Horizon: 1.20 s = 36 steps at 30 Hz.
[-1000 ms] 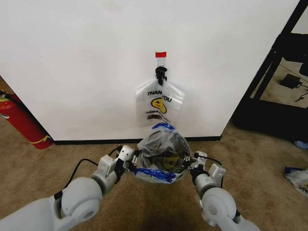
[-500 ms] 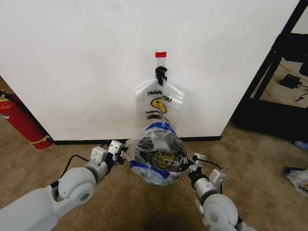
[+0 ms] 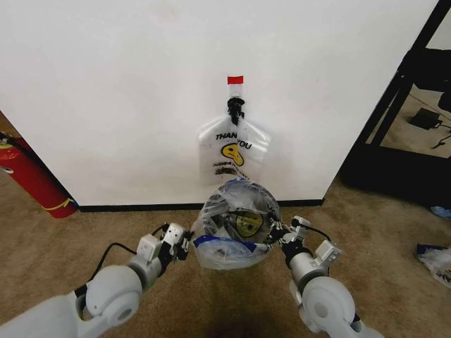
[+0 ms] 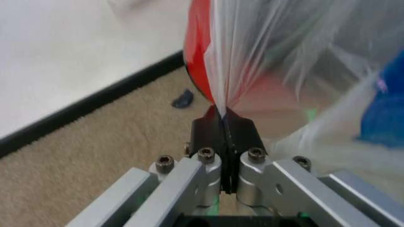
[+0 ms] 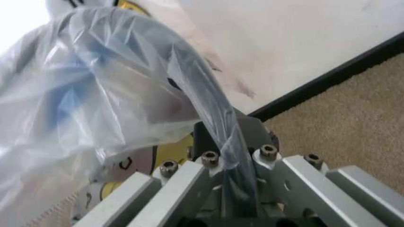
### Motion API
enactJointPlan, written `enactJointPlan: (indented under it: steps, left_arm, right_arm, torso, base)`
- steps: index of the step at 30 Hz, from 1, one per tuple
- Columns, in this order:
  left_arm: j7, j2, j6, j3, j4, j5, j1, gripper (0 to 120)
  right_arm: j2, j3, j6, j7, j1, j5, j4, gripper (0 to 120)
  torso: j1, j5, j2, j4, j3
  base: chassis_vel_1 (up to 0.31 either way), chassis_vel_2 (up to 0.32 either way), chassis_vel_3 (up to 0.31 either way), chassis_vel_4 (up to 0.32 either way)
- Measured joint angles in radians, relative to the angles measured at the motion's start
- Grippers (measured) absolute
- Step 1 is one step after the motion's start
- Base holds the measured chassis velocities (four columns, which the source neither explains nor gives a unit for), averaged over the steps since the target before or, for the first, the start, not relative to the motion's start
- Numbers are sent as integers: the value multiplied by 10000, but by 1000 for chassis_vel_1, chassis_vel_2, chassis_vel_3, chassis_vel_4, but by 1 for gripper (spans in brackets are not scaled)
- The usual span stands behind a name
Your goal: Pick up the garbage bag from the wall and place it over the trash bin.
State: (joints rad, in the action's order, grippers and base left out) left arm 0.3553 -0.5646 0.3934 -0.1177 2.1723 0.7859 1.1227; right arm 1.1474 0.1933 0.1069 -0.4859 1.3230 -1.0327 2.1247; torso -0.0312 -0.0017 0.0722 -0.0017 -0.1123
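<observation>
The garbage bag (image 3: 236, 224), crinkly clear plastic with blue rim patches and a yellow print, is draped over the round black mesh trash bin (image 3: 227, 220) on the carpet just before the white wall (image 3: 106, 84). My left gripper (image 3: 185, 243) is at the bin's left side, shut on a pinch of bag film (image 4: 222, 106); the red fire extinguisher shows just beyond the fingers. My right gripper (image 3: 276, 231) is at the bin's right side, shut on the bag (image 5: 94, 90) where it is stretched over the dark bin rim (image 5: 198, 101).
A flat "THANK YOU" bag bundle (image 3: 233, 150) hangs from a hook on the wall right behind the bin. A red fire extinguisher (image 3: 32, 176) leans at the left. A black rack (image 3: 416, 105) stands at the right. Carpet lies open on both sides.
The left gripper has dropped lower and nearer to me with the bag's edge. The right gripper has risen slightly. The bag's blue rim sits higher on the bin's near side.
</observation>
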Motion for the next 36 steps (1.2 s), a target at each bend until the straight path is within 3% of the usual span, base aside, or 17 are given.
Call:
enactJointPlan:
  steps: [5,11,19,26,31,36]
  left_arm:
    - [-152,-78,-273,16,32,-738,806,0]
    - [325,-224,-443,15,287,-981,801,4]
    - [699,95,-433,401,945,-1800,1134,31]
    - [784,102,-653,1780,1890,-3166,2422,61]
    - [614,226,-716,2188,2595,-3238,2373,78]
    - [-209,279,-268,1850,3226,-3099,2083,94]
  right_arm:
    - [101,181,64,-236,-64,-270,1,0]
    - [125,81,109,-246,-21,-216,-107,0]
    - [265,-12,118,-276,-219,-47,-540,0]
    - [233,24,118,-267,-347,44,-867,0]
    - [204,36,115,-268,-351,171,-991,0]
    - [188,38,114,-276,-359,276,-1026,0]
  torso:
    - [1,-5,0,7,0]
    - [0,-1,0,0,0]
    - [0,-1,0,0,0]
    - [-1,-3,0,4,0]
    - [-1,0,0,1,0]
    - [-1,1,0,3,0]
  base:
    - [0,0,0,0]
    - [0,0,0,0]
    - [0,0,0,0]
    - [0,0,0,0]
    - [0,0,0,0]
    - [0,0,0,0]
